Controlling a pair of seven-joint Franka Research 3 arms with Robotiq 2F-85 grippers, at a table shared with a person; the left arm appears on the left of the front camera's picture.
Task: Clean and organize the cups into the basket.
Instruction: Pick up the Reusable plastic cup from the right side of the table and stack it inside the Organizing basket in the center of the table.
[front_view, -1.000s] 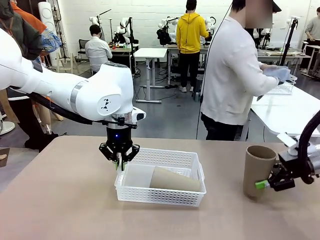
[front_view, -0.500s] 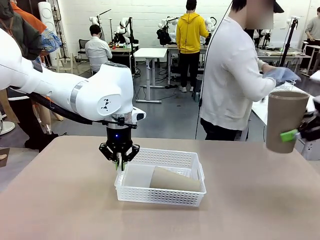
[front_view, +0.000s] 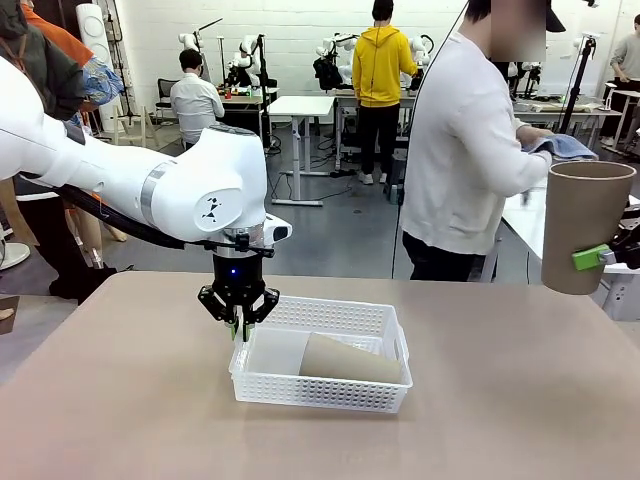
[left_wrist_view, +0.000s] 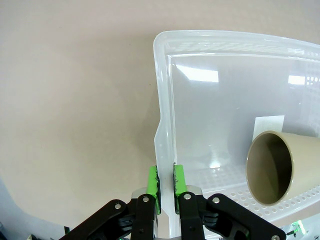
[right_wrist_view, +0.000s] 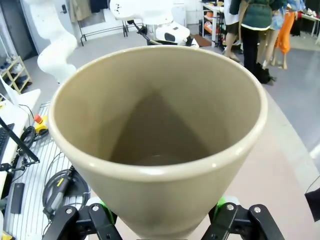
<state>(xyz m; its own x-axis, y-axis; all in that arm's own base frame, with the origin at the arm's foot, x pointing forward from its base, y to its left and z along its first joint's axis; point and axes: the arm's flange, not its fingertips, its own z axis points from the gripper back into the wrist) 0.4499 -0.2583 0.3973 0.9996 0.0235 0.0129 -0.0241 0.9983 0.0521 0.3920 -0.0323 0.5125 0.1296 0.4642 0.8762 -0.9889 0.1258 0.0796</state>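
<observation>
Front wide, wrists close, basket (front_view: 320, 392) shared

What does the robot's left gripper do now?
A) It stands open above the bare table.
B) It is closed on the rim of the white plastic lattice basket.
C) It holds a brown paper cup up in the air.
B: the left gripper pinches the rim of the white plastic lattice basket between its green pads.

Basket (front_view: 318, 392): white, lattice-mesh walls, sits flat mid-tabletop (front_view: 120, 400). One kraft-brown cup (front_view: 350, 358) lies on its side inside, toward the right end, mouth facing left. The second brown cup (front_view: 583, 225) is upright, mouth up, aloft at far right, clear of the tabletop.
</observation>
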